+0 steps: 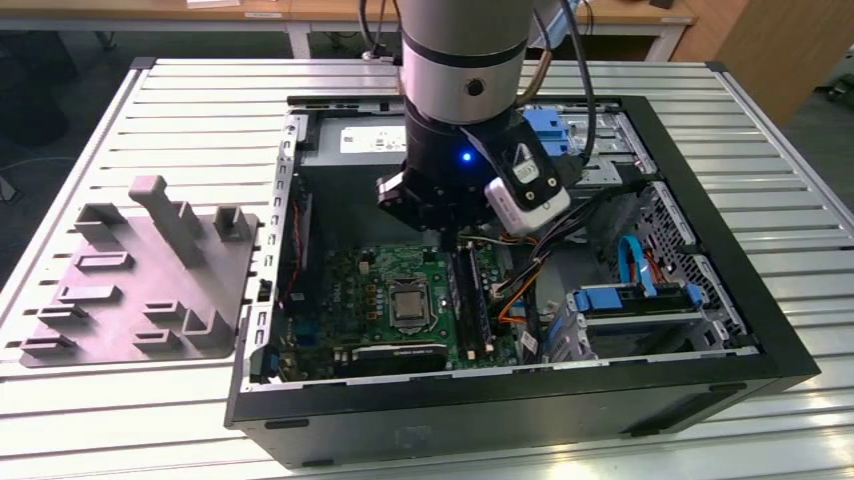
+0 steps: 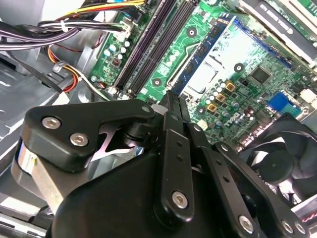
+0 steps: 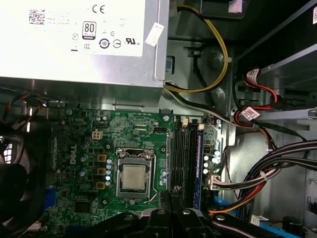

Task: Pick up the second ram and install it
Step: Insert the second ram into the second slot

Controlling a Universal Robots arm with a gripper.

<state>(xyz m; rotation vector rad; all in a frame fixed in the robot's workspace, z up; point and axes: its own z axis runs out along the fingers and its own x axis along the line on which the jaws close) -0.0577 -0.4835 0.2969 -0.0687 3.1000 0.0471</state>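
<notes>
One robot arm carries one gripper. One open computer case stands on one slatted metal table. Inside the case there is one green motherboard, one processor socket, one power supply and one black case fan. Three small amber square parts sit in a row beside the socket. Long memory slots lie side by side: at least two, though the exact count cannot be told. One grey tray with upright pegs lies at the exterior view's left
</notes>
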